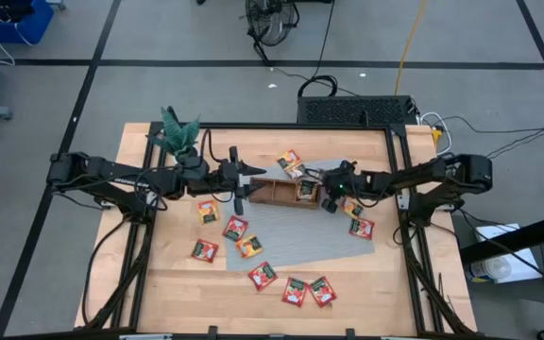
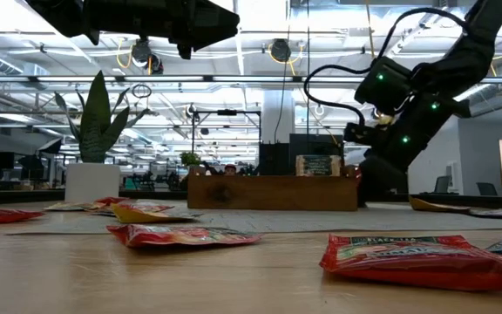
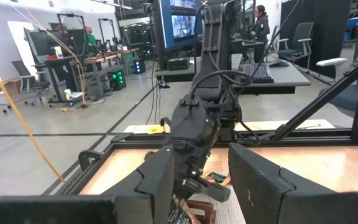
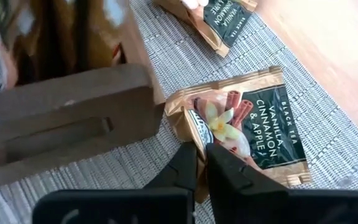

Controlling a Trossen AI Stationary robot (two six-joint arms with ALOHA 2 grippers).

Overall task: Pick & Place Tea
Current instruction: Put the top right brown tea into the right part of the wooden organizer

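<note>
A brown wooden tray (image 1: 277, 194) stands on a grey mat (image 1: 291, 241), with some sachets standing in its compartments. Red and orange tea sachets lie scattered, several on the near wood (image 1: 263, 275) and two behind the tray (image 1: 291, 161). My right gripper (image 4: 201, 155) is low at the tray's right end (image 4: 61, 106), shut on an orange "Vanilla Cinnamon & Apple" sachet (image 4: 253, 124). My left gripper (image 3: 201, 180) is open and hovers high by the tray's left end (image 1: 239, 186), touching nothing. My right gripper pinches the orange sachet between its two fingers (image 4: 222, 165) at the edge beside the tray (image 4: 188, 134), slanting down from the table's right side. The rest of the sachet lies flat on the grey mat.
A potted plant (image 1: 179, 132) stands at the far left corner. Another orange sachet (image 4: 222, 18) lies on the mat just beyond the held one, and a red one (image 1: 362, 227) sits near the right arm. Red sachets (image 2: 417, 257) lie along the near edge.
</note>
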